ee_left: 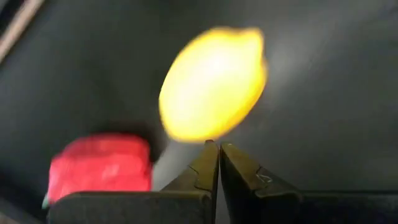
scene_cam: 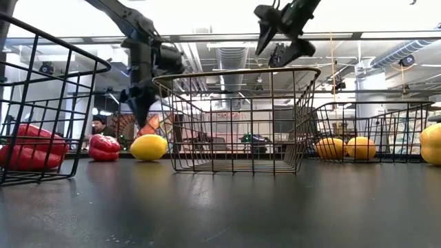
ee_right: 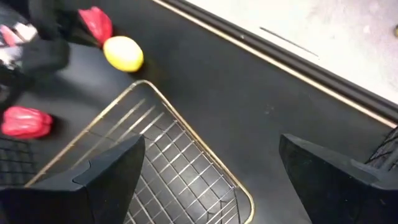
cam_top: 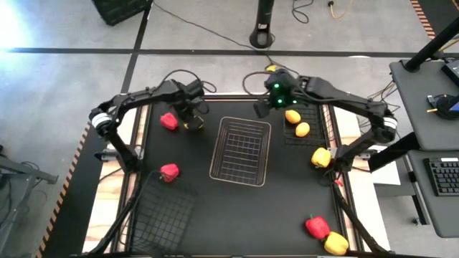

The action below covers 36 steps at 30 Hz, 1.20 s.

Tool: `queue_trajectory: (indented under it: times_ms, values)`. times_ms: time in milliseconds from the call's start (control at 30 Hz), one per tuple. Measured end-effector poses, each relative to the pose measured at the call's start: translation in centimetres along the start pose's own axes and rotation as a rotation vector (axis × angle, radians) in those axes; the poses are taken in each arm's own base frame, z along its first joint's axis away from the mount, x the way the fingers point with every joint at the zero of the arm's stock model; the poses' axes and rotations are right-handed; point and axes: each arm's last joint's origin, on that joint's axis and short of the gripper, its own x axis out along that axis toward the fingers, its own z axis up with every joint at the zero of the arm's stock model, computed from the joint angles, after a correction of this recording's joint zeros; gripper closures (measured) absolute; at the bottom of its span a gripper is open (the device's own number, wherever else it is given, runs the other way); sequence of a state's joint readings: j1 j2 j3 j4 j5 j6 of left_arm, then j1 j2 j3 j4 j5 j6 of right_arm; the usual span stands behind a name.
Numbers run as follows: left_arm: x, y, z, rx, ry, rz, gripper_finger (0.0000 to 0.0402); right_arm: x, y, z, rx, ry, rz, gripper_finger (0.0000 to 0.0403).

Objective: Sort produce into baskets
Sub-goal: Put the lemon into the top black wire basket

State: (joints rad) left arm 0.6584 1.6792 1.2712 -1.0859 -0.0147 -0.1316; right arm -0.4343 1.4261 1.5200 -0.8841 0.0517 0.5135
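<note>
Place: we take this for a robotics lab or workshop.
Ceiling: we see exposed ducts (scene_cam: 238,58) and pipes overhead.
Floor: bare concrete (cam_top: 64,86) with loose cables (cam_top: 215,32).
Beside the tabletop: a desk (cam_top: 423,107) with a keyboard (cam_top: 443,176).

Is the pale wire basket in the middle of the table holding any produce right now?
No. In the high view the pale wire basket shows only bare mesh, while two oranges lie in the black basket beside it.

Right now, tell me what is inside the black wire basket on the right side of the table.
The black wire basket holds two oranges, lying side by side. The right arm crosses its far edge, so that strip of the basket is hidden.
</note>
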Motion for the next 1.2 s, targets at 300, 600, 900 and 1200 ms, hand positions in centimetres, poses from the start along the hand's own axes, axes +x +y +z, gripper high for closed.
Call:
queue_trajectory:
  times_ms: [300, 600, 900, 1200]
  values:
    - [2.6, 0.6, 0.8, 0.004, 0.058, 0.016, 0.0401, 5.9, 0.3, 0.3, -0.019, 0.072, -0.044, 0.0040]
    - [1.3, 0.3, 2.8, 0.016, -0.001, -0.027, 0.0401, 11.0, 0.2, -0.7, -0.020, 0.184, -0.091, 0.0040]
    - [-1.0, 0.1, 3.3, 0.045, -0.018, -0.063, 0.0401, 12.6, 1.9, -1.6, -0.070, 0.280, 0.112, 0.0040]
    - [-1.0, 0.1, 3.2, 0.021, -0.010, -0.066, 0.0401, 12.5, 3.5, -1.8, -0.103, 0.244, 0.185, 0.0040]
